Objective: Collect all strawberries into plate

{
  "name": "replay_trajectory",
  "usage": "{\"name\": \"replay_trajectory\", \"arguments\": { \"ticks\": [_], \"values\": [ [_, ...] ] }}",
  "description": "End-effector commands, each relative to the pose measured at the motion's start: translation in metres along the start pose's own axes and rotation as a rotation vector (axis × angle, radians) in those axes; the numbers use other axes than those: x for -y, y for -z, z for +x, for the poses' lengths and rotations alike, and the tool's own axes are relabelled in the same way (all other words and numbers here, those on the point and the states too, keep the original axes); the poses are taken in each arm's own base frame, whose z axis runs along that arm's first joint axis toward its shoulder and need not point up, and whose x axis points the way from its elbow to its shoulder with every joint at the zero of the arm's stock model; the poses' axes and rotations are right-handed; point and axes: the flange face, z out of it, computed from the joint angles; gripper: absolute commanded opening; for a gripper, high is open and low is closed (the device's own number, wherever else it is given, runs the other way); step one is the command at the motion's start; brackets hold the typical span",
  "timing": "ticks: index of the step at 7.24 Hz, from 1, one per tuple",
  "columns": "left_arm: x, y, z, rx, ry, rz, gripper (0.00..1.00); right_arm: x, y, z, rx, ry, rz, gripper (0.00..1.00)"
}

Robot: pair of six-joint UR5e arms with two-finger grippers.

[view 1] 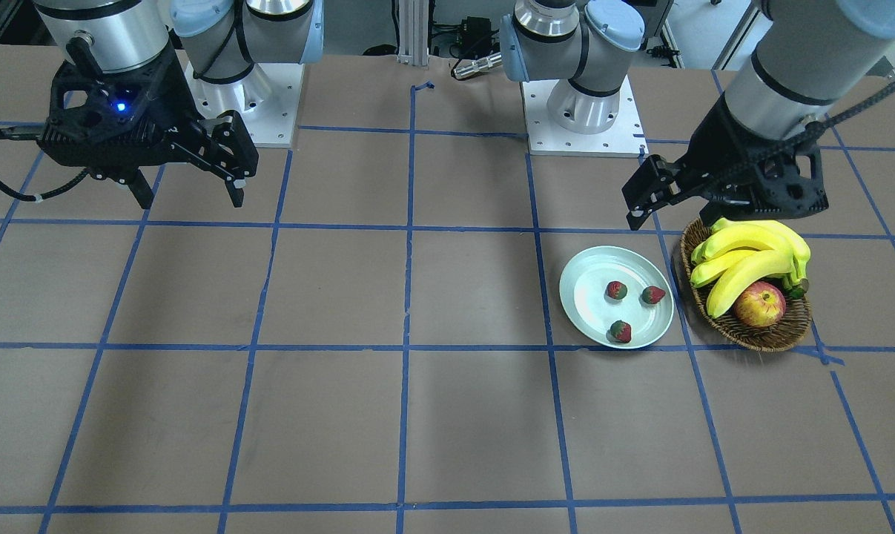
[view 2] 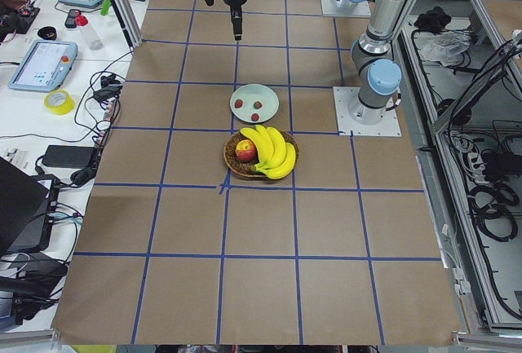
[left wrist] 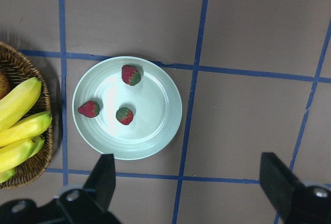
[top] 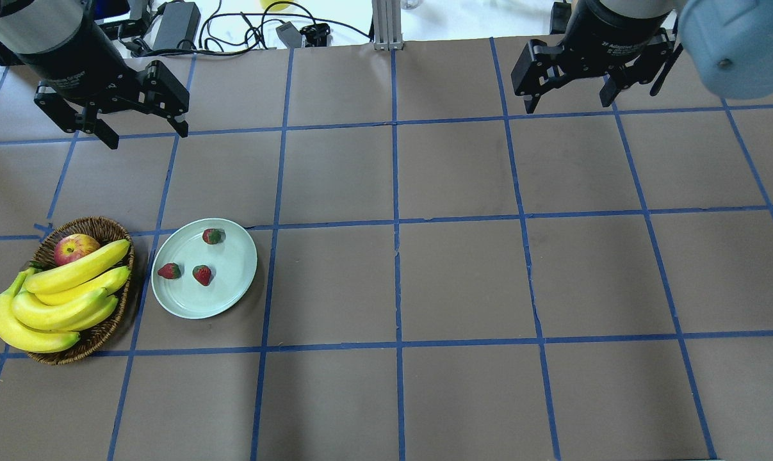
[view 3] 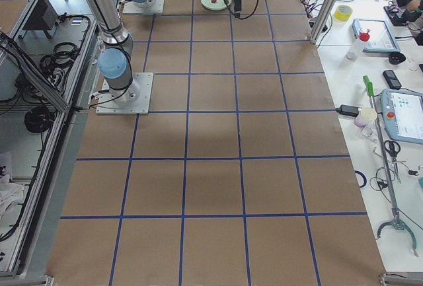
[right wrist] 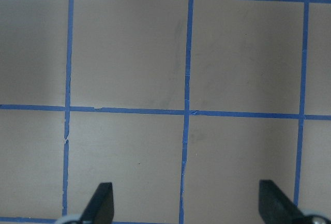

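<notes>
While the strawberries [top: 202, 275] lie on the plate [top: 232, 269], the left gripper [top: 146, 136] and right gripper [top: 567, 102] hang wide open, empty.

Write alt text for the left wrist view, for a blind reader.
Three strawberries lie apart on a mint plate on a brown table. A basket of bananas sits beside it; the open left gripper frames the bottom edge.
</notes>
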Motion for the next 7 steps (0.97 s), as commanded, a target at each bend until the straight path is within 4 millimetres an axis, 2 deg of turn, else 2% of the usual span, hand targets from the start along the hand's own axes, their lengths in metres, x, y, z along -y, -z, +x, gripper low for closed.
{"name": "replay_trajectory", "arguments": {
  "ticks": [1,3,7],
  "values": [
    [-0.011,0.006,0.003,0.005,-0.006,0.009,1.00,0.000,-0.001,0.000,0.002,0.003,-0.001,1.00],
    [-0.022,-0.002,0.040,0.017,-0.070,0.001,1.00,0.000,-0.001,-0.001,0.005,0.003,-0.001,1.00],
    [-0.027,0.002,0.043,0.017,-0.088,0.006,1.00,0.000,-0.001,-0.003,0.012,0.008,0.002,1.00]
  ]
}}
